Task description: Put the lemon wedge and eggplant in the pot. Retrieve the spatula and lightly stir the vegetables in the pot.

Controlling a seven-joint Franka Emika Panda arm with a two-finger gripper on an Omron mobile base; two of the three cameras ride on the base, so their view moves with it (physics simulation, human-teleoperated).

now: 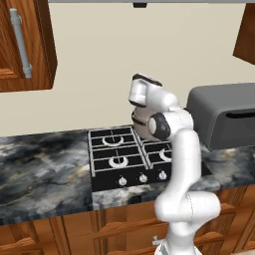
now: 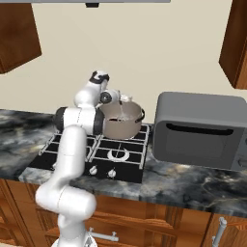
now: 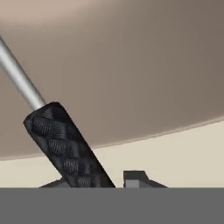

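While seen from left base: arm over stove (image 1: 122, 157), pot (image 1: 142, 130) mostly hidden behind wrist. Right base: pot (image 2: 123, 120) on rear burner, gripper (image 2: 126, 102) above its rim. Hand view: spatula (image 3: 65, 146) handle w/ long axis running 5 to 11 o'clock, shaft end toward 11; pincer narrow, clamped on handle.

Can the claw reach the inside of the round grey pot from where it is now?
Probably yes: the claw holds the dark-handled spatula right over the round taupe-grey metal pot, and nothing seems to block the way.
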